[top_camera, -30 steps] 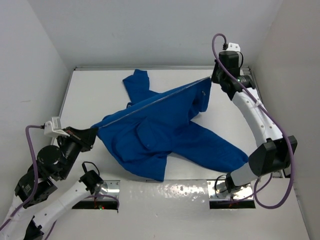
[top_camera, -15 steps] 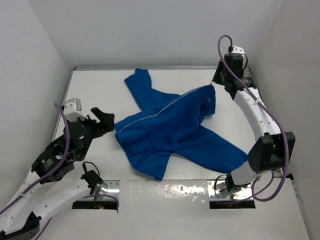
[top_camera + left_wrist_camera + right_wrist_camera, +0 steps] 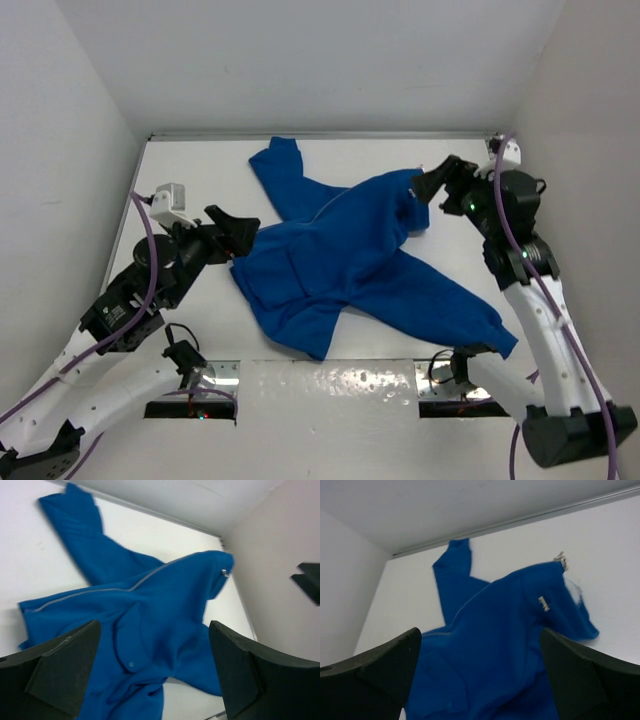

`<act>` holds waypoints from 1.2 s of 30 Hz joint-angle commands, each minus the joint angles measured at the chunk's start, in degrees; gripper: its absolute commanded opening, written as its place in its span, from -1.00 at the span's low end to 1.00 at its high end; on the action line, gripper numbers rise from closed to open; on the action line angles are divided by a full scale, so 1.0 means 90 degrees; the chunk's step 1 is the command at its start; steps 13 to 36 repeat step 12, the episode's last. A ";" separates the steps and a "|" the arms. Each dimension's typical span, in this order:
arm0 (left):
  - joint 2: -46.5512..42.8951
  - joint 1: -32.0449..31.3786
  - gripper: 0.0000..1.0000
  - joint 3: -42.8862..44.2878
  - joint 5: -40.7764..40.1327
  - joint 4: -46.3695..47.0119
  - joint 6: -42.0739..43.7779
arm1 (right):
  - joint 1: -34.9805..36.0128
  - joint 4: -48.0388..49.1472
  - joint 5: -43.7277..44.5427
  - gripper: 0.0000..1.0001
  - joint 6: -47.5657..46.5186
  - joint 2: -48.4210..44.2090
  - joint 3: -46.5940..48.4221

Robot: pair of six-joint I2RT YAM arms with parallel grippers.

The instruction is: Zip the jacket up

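The royal-blue jacket lies slack and crumpled on the white table, one sleeve toward the far wall and the other toward the near right. Its grey zipper line runs across the front to a metal pull at the collar, where white lining peeks out. My left gripper hovers open just off the jacket's left hem, holding nothing. Beside the collar my right gripper is also open and empty. In each wrist view, the jacket shows between wide-spread fingers.
White walls close in the table on the left, far and right sides. Two metal mounting plates sit at the near edge by the arm bases. Purple cables loop from both arms. Bare table shows at the far left.
Both grippers have opened and let go of the jacket, which was stretched taut between them. It has sagged onto the table. The right arm rose a little and moved slightly toward the near side.
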 commanded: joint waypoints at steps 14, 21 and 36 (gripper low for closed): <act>-0.0879 0.0046 0.75 0.0019 0.1027 0.1209 0.0495 | 0.0018 -0.0810 -0.1124 0.98 0.0127 -0.2654 -0.1793; -0.0879 0.0046 0.75 0.0019 0.1027 0.1209 0.0495 | 0.0018 -0.0810 -0.1124 0.98 0.0127 -0.2654 -0.1793; -0.0879 0.0046 0.75 0.0019 0.1027 0.1209 0.0495 | 0.0018 -0.0810 -0.1124 0.98 0.0127 -0.2654 -0.1793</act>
